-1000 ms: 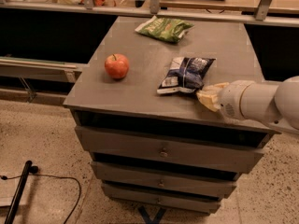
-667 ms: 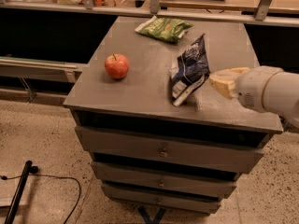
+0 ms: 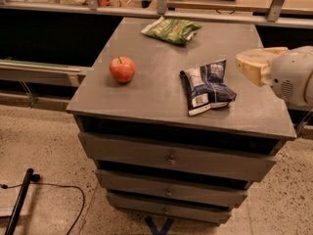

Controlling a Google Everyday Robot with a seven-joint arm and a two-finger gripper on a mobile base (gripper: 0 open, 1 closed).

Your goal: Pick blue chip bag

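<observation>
The blue chip bag (image 3: pixel 205 84) is a crumpled navy foil bag with white patches. It lies flat on the right half of the grey cabinet top (image 3: pixel 146 94). My gripper (image 3: pixel 246 65), cream-coloured on a white wrist, hovers at the right edge of the cabinet. It is just right of the bag, apart from it and holding nothing.
A red apple (image 3: pixel 122 69) sits on the left of the cabinet top. A green chip bag (image 3: pixel 172 30) lies at the back. Drawers with knobs (image 3: pixel 171 159) are below. A dark shelf and rail run behind, and a black cable (image 3: pixel 29 192) lies on the floor at left.
The blue bag stood tipped up against my gripper, and now it lies flat, turned lengthwise. My gripper has pulled back to the right and risen a little, away from the bag.
</observation>
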